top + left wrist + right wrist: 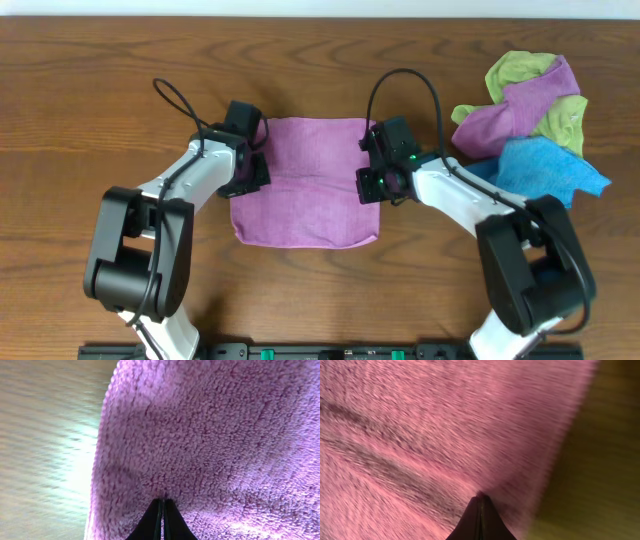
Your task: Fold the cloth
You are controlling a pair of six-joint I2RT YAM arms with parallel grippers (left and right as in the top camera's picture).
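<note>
The lilac-purple cloth (310,200) lies on the wooden table (80,100) between my two arms, with a crease running across its middle. My left gripper (256,170) is at the cloth's left edge, and my right gripper (371,180) is at its right edge. In the left wrist view the gripper (163,502) has its dark jaws pressed together, pinching the cloth (210,435), which puckers at the tip. The right wrist view is blurred; the gripper (480,498) is likewise shut, with the cloth (420,425) at its tip and spreading ahead of it.
A bunched pile sits at the back right: a lime-green cloth (515,68), a purple cloth (515,112) and a bright blue cloth (548,165). The blue cloth lies close behind my right arm (470,195). Bare table shows on the left in the left wrist view (45,435).
</note>
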